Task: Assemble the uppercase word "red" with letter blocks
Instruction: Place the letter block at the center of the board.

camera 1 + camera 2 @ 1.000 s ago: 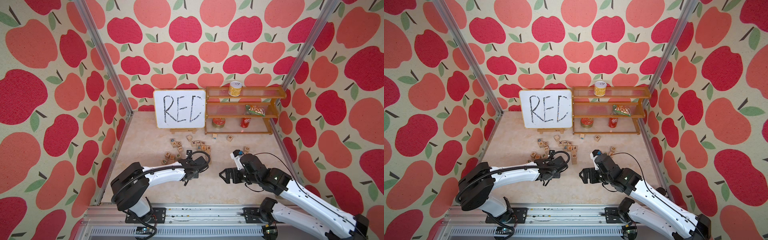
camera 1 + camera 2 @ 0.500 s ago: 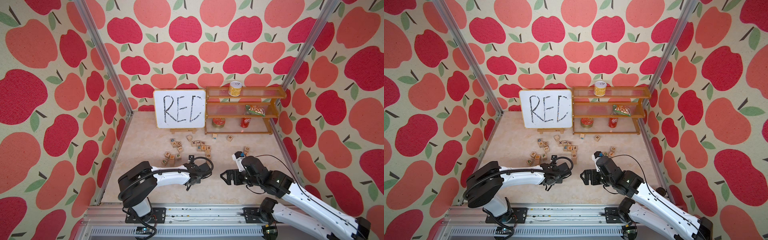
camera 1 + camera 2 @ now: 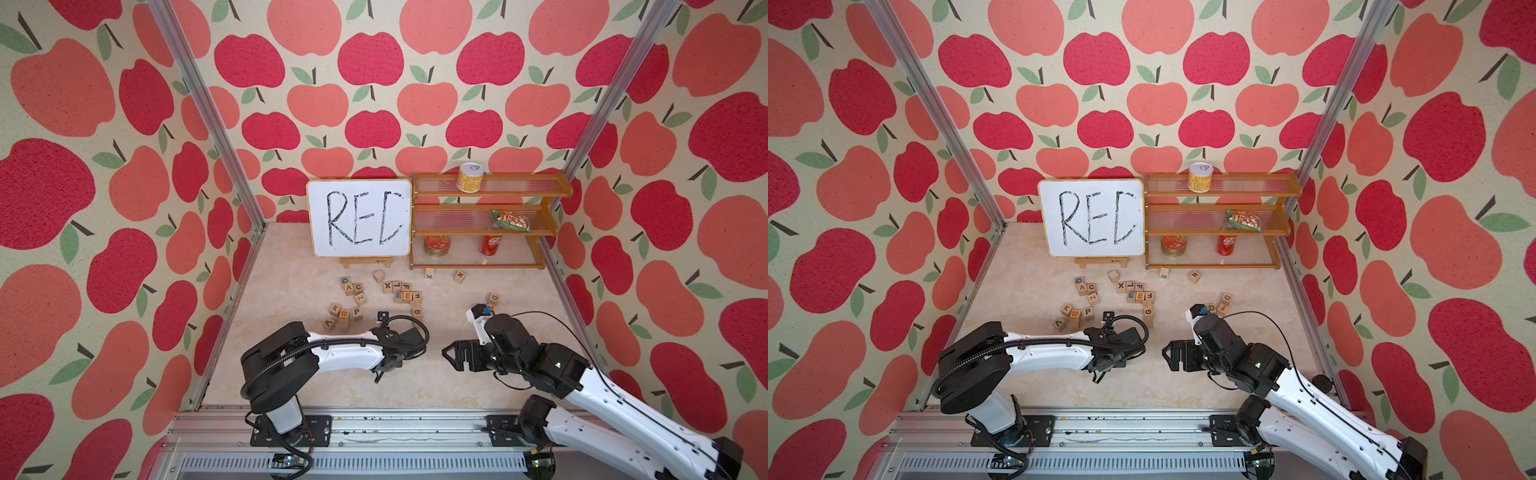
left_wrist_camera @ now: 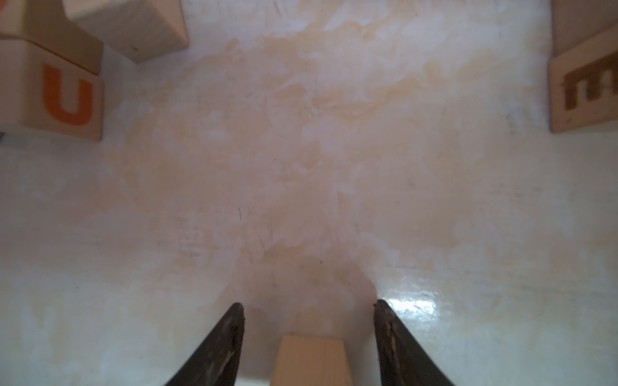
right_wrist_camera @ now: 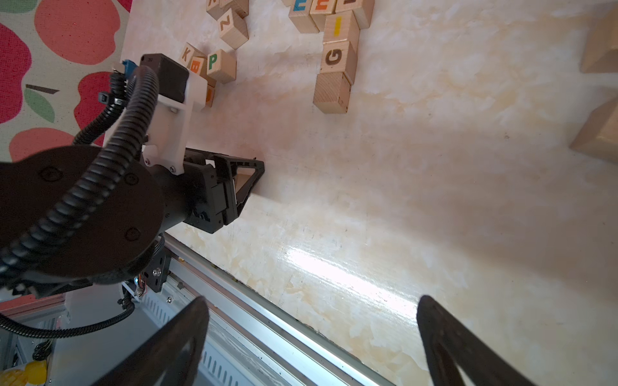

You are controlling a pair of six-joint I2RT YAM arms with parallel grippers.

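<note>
Left tool [image 4: 308,304] spread around a wooden block [image 4: 312,361], touching neither side; right tool [image 5: 312,298] spread, empty. Lifting straight up should avoid nudging it.

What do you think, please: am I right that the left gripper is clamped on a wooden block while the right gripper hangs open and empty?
Not clamped: the left wrist view shows the left gripper open, a gap either side of the wooden block. The right gripper does hang open and empty.
</note>
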